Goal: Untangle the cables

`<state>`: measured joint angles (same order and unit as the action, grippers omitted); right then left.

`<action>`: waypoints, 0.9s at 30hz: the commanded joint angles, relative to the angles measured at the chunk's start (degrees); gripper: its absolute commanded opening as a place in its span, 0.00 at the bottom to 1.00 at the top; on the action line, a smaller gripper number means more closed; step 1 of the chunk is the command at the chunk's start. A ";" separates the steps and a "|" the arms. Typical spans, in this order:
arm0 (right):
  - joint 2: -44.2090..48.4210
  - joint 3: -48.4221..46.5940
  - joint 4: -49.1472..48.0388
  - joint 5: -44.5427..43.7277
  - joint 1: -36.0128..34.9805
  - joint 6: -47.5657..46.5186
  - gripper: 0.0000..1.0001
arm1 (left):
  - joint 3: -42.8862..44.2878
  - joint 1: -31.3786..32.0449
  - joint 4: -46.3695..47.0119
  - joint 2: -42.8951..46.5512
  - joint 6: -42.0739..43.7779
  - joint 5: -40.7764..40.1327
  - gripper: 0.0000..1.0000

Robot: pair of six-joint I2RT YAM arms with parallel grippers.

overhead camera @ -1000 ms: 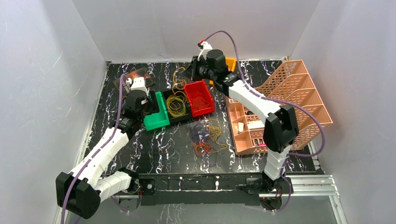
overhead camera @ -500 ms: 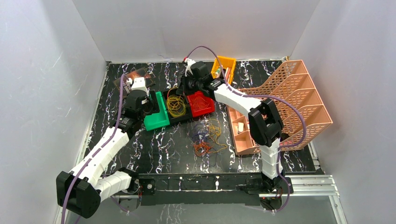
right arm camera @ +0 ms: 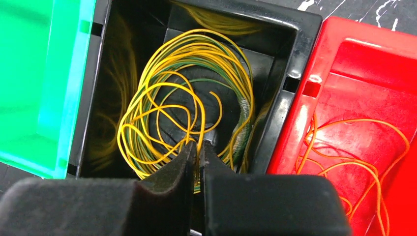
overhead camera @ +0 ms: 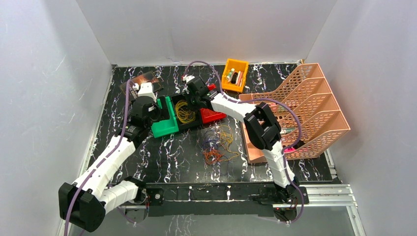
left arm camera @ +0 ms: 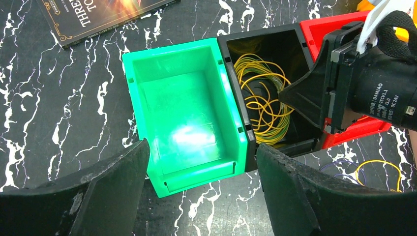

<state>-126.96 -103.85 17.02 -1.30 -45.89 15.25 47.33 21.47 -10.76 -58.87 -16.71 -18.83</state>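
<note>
A loose tangle of cables (overhead camera: 219, 145) in orange, yellow and dark purple lies on the black marble table in front of the bins. A yellow coil (right arm camera: 187, 103) fills the black bin (right arm camera: 290, 29), and a thin orange cable (right arm camera: 354, 152) lies in the red bin (right arm camera: 364, 73). My right gripper (right arm camera: 198, 145) hangs over the black bin (overhead camera: 185, 111). Its jaws are only a slit apart, and a yellow strand runs up between them. My left gripper (left arm camera: 202, 146) stands wide open above the green bin (left arm camera: 182, 108), holding nothing.
A book (overhead camera: 141, 80) lies at the back left. A small orange bin (overhead camera: 234, 74) with odds and ends stands at the back. A peach tiered file rack (overhead camera: 305, 98) takes up the right side. White walls close in three sides.
My right arm swung left and down from the back of the table to over the black bin, bringing a yellow cable with it. My left jaws spread wider.
</note>
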 commanded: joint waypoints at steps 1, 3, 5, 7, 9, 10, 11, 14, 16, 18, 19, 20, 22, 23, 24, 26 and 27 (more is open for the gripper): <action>0.95 -3.11 -0.44 -2.67 -0.23 -2.17 0.19 | 0.51 -0.29 -0.33 0.00 0.30 0.12 0.79; 2.79 -1.35 -2.28 -2.32 -0.25 -1.94 0.27 | 0.45 -0.25 -0.22 0.07 0.27 -0.17 0.81; 4.53 -0.02 -3.23 -2.07 -0.24 -1.92 0.31 | 0.48 -0.29 -0.28 0.11 -0.04 -0.77 0.95; 6.19 0.82 -3.77 -1.98 -0.25 -2.01 0.34 | 0.50 -0.29 -0.42 0.09 -0.23 -1.24 0.98; 8.28 1.71 -4.38 -2.07 -0.25 -2.10 0.36 | 0.54 -0.29 -0.41 0.22 -0.34 -1.38 0.98; 8.97 1.94 -4.42 -2.16 -0.25 -2.17 0.37 | 0.50 -0.25 -0.34 0.23 -0.34 -1.34 0.98; 9.73 2.27 -4.43 -2.35 -0.25 -2.28 0.39 | 0.48 -0.29 -0.31 0.22 -0.35 -1.30 0.98; 11.77 2.85 -3.79 -3.83 -0.26 -3.10 0.42 | 0.48 -0.27 -0.38 0.11 -0.42 -1.21 0.98; 13.11 3.62 -3.60 -5.63 -0.27 -3.77 0.46 | 0.61 -0.29 -0.56 -0.09 -0.65 -1.36 0.98; 14.32 4.61 -3.33 -7.31 -0.28 -4.58 0.50 | 0.81 -0.27 -0.79 -0.34 -0.77 -1.51 0.98; 14.90 5.12 -3.09 -8.05 -0.27 -4.97 0.51 | 0.80 -0.27 -0.83 -0.46 -0.86 -1.55 0.98; 15.65 5.62 -2.96 -8.70 -0.27 -5.28 0.52 | 0.82 -0.29 -0.84 -0.52 -0.94 -1.56 0.98; 17.46 7.34 -2.84 -9.57 -0.24 -5.80 0.53 | 0.97 -0.28 -0.92 -0.80 -1.10 -1.41 0.98; 18.69 8.51 -2.83 -10.06 -0.25 -5.88 0.53 | 1.01 -0.29 -0.86 -0.85 -1.06 -1.36 0.98; 20.19 10.01 -2.86 -10.37 -0.25 -5.86 0.53 | 0.97 -0.29 -0.77 -0.82 -1.11 -1.30 0.98; 23.75 13.74 -3.05 -11.03 -0.23 -5.85 0.53 | 1.01 -0.29 -1.04 -0.71 -1.54 -1.18 0.98; 25.78 16.01 -3.13 -11.34 -0.25 -5.64 0.53 | 1.80 -0.29 -2.32 -1.12 -1.92 -0.89 0.98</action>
<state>-108.86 -93.30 14.90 -9.63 -46.02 10.39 47.33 21.47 -10.98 -59.88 -17.65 -19.14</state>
